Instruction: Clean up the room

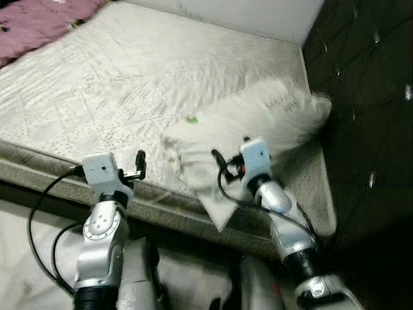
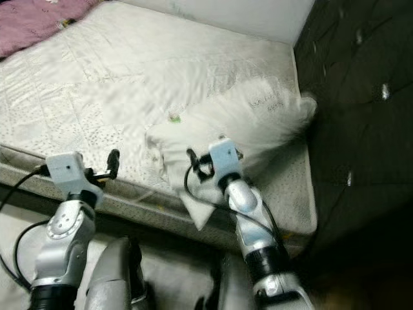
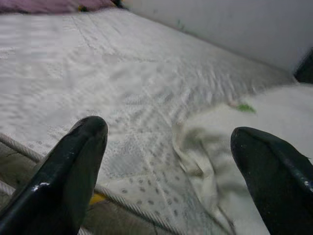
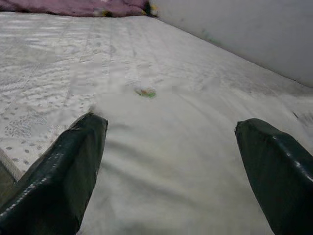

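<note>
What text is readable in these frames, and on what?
Pillow: faint dark print near its far corner, two short lines, too blurred to read.
Green mark on the pillow: too small to tell whether it holds any text.
Mattress, pink blanket, both grippers: no text visible.

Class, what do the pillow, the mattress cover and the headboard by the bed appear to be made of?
Pillow: soft white fabric, matte, creased and sagging over the edge.
Mattress cover: quilted cloth, stitched pattern, slight sheen.
Headboard: dark tufted padding, shiny studs; possibly leatherette.
</note>
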`<state>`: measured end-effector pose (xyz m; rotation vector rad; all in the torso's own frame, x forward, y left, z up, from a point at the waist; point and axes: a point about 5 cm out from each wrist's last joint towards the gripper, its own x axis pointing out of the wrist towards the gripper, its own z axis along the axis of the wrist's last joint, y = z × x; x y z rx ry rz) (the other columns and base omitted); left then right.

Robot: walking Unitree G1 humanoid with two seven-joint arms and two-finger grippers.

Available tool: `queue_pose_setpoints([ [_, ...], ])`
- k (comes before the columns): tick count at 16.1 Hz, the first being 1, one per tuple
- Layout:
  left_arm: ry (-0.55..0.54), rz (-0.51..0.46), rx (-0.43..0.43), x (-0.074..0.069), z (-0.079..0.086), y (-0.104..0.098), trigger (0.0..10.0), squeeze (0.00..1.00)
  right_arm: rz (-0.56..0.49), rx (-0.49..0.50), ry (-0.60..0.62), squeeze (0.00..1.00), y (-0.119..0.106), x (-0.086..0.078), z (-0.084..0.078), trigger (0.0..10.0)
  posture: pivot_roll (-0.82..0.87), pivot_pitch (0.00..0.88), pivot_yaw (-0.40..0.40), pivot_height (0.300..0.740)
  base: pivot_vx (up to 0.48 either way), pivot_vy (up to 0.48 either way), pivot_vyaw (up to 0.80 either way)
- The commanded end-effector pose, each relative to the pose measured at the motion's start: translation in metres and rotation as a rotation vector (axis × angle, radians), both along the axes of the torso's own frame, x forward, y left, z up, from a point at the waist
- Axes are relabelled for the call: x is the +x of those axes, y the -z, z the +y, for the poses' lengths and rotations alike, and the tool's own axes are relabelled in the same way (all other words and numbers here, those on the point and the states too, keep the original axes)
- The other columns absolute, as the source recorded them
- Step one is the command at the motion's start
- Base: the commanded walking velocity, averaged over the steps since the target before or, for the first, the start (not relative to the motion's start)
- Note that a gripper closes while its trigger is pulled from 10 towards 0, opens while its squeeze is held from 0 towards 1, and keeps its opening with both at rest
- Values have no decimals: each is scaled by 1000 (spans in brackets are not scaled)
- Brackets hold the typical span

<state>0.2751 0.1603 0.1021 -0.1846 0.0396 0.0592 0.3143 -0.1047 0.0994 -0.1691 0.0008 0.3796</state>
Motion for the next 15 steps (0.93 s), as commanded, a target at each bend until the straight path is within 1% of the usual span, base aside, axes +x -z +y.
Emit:
queue_pose_setpoints([
  [1, 10, 6, 8, 1, -3, 0, 10000, 0, 17, -2, 7, 0, 2, 1, -3, 10000, 50, 46, -96, 598, 0, 0, 0],
  [7, 8, 9, 11, 1, -2, 0, 10000, 0, 47, -30, -14, 0, 6, 1, 1, 10000, 57, 54, -96, 598, 0, 0, 0],
  [11, 14, 24, 18, 0, -2, 2, 10000, 0, 52, -23, -12, 0, 7, 0, 1, 10000, 58, 48, -92, 568, 0, 0, 0],
  [13, 16, 29, 18, -1, -2, 3, 10000, 0, 66, -29, -8, 0, 9, -1, 1, 10000, 60, 45, -90, 568, 0, 0, 0],
  [15, 18, 30, 20, -1, -2, 3, 10000, 0, 120, -50, 26, 0, 14, 2, -1, 10000, 64, 47, -91, 568, 0, 0, 0],
])
